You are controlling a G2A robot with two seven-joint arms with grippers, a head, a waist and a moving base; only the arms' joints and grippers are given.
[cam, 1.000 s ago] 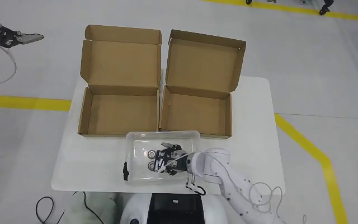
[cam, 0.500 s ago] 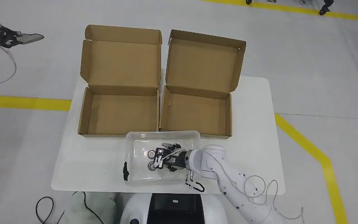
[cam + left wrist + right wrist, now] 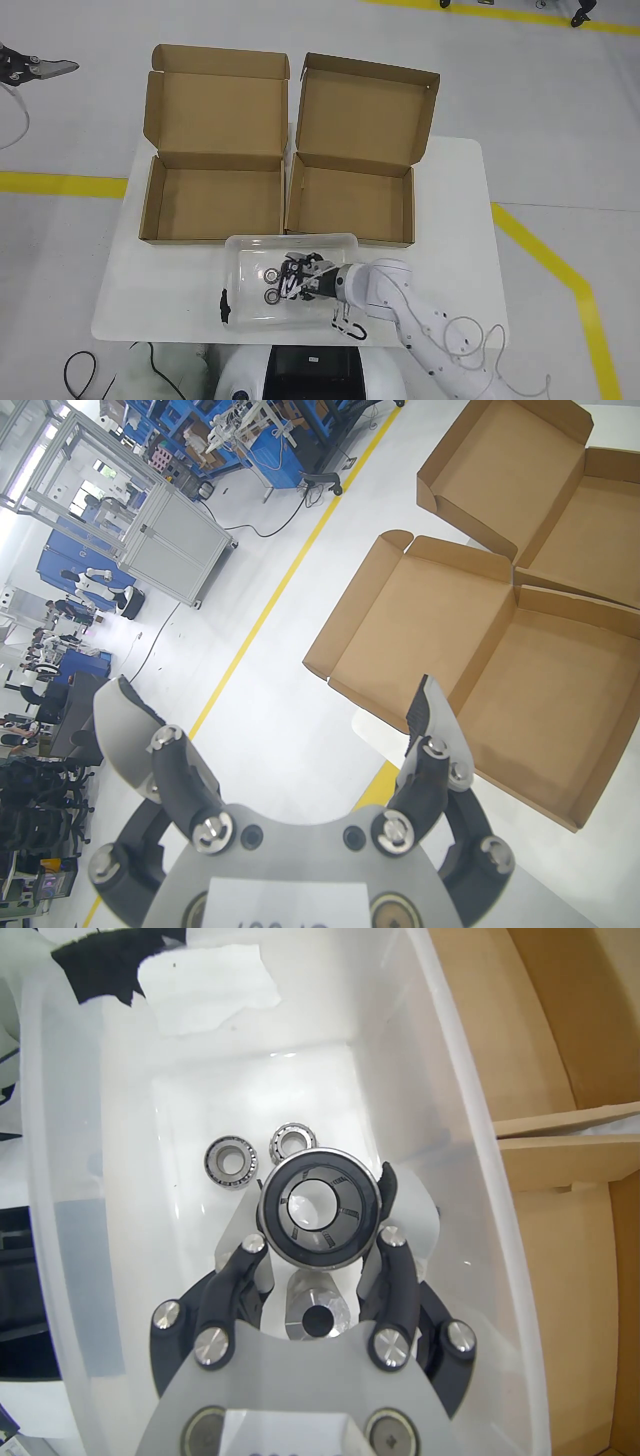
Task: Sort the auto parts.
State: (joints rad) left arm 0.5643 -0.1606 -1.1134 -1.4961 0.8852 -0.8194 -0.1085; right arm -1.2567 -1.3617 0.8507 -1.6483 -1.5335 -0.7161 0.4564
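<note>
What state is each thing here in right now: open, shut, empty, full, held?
Left box: open, empty.
Right box: open, empty.
Bin: uncovered, holding parts.
Large bearing: held, inside the bin.
Small bearings: two, loose on the bin floor.
Left gripper: open, empty.
Right gripper: shut on the large bearing.

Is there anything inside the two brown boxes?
No, the left box and the right box both show only bare cardboard bottoms.
</note>
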